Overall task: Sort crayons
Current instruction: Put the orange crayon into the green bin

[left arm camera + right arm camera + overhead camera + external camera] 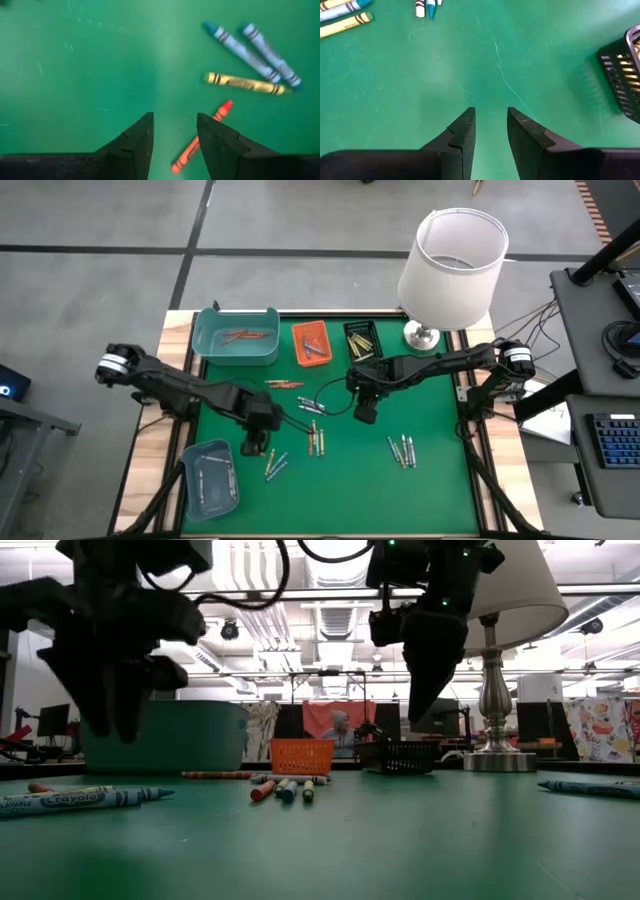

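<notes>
Green mat: covers the tabletop (430, 420); crayons (312, 438) lie loose on it in several small clusters.
Crayon clusters: one group near the mat's centre, one (403, 450) toward the right side, one (275, 466) just beside the left gripper, and two orange ones (284, 384) near the trays.
Left gripper (256, 444): low over the mat at front left — jaws parted and empty. In the left wrist view a red crayon (200, 136) lies partly between the fingers (137, 145), with a yellow crayon (245, 84) and two blue crayons (260, 49) beyond.
Right gripper (365, 412): raised over the mat's centre — jaws slightly apart, holding nothing; bare mat shows between them.
Teal tray (208, 345): back left, holding red and orange crayons.
Orange tray (300, 342): just right of the teal tray, with crayons inside.
Black tray (352, 330): beside the orange tray, holding yellowish crayons.
Blue-grey tray (192, 480): front left corner, holding silvery crayons.
Lamp (452, 255): white shade, back right.
</notes>
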You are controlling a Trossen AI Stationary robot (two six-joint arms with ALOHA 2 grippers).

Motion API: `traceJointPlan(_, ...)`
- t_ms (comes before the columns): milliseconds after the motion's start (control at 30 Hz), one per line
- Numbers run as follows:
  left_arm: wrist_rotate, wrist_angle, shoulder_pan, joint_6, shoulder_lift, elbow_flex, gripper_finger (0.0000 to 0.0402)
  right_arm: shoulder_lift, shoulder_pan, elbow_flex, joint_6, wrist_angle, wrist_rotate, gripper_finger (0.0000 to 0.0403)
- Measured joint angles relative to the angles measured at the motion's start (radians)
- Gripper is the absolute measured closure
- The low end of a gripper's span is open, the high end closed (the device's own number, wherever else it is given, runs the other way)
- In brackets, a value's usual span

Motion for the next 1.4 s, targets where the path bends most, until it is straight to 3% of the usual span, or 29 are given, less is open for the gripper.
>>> traceJointPlan(600, 0.035, -0.039, -0.107, 0.032, 0.175, 0.026, 0.0269, 0.0, 0.0, 0.0, -0.016, 0.015, 0.0, 0.031)
traceJointPlan(1400, -0.062, 0.029, -0.103, -0.009, 0.178, -0.022, 0.0273, 0.0, 0.0, 0.0, -0.015, 0.03, 0.001, 0.031)
